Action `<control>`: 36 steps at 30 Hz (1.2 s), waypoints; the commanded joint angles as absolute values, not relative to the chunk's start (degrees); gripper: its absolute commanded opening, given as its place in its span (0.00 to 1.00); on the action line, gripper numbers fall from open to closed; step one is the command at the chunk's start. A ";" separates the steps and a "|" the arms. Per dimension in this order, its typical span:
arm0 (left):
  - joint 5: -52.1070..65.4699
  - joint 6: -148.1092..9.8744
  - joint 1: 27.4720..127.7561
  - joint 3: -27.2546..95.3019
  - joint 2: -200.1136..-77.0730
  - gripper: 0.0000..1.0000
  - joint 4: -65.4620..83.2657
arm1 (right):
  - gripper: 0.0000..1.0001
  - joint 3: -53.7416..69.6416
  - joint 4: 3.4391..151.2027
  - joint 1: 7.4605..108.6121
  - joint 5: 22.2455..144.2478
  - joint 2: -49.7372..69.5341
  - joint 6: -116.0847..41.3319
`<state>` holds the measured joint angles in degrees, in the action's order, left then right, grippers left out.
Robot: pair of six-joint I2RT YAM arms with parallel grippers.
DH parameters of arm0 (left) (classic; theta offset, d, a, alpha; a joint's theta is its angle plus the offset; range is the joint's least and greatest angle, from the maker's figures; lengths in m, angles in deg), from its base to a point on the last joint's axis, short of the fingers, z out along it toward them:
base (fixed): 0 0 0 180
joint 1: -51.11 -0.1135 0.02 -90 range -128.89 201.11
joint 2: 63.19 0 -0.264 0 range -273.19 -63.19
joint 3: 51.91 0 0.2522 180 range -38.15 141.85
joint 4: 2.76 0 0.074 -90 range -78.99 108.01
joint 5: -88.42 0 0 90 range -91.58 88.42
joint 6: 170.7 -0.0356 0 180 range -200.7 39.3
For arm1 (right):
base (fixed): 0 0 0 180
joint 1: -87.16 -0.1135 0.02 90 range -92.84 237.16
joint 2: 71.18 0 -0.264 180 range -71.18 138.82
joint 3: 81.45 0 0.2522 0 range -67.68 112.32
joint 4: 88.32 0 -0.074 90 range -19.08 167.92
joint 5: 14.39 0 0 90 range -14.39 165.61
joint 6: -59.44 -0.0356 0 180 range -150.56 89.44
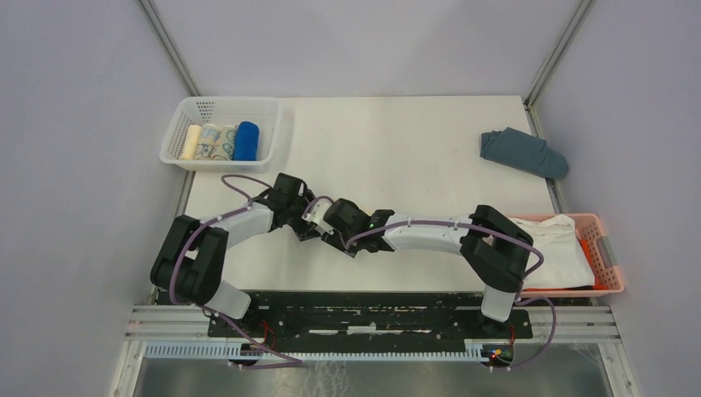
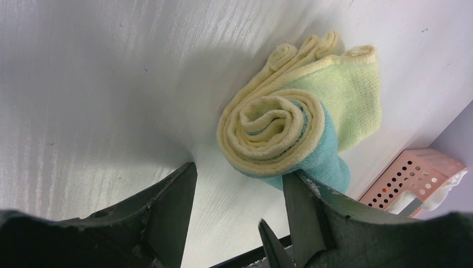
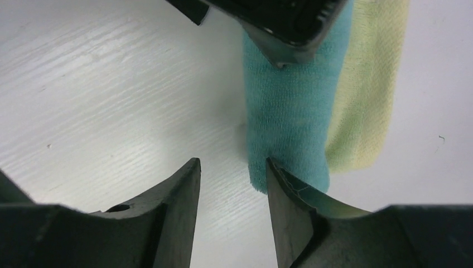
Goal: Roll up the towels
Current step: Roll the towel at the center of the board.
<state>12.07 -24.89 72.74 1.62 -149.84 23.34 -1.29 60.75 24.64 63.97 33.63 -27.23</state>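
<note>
No legible text or markings anywhere

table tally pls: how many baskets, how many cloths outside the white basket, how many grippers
baskets: 2, the white basket and the pink basket
cloths outside the white basket: 3, the slate grey-blue cloth, the white cloth in the pink basket, the yellow and teal towel
grippers: 2, the left gripper and the right gripper
total: 7
</note>
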 commanded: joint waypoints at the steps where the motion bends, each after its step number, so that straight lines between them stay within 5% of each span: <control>1: 5.31 -29.74 72.69 0.82 -152.80 0.67 28.42 | 0.56 -0.51 58.40 25.00 65.09 26.70 -25.16; 13: 5.45 -29.31 72.73 1.75 -153.42 0.67 28.32 | 0.65 -3.34 66.52 25.84 56.47 30.58 -21.59; 23: 6.04 -29.19 72.73 2.41 -154.00 0.67 28.32 | 0.62 0.07 64.17 27.66 62.40 37.68 -20.19; 28: 6.74 -28.76 72.73 2.76 -152.95 0.68 28.85 | 0.46 1.94 60.61 30.44 71.62 38.41 -22.85; 36: 6.47 -27.00 71.94 1.96 -144.13 0.73 31.04 | 0.18 5.62 56.68 41.20 104.60 40.09 -34.22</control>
<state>10.26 -25.10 72.59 3.24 -149.05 26.36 3.47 58.87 37.45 83.68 37.76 -26.44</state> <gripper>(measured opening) 0.721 0.263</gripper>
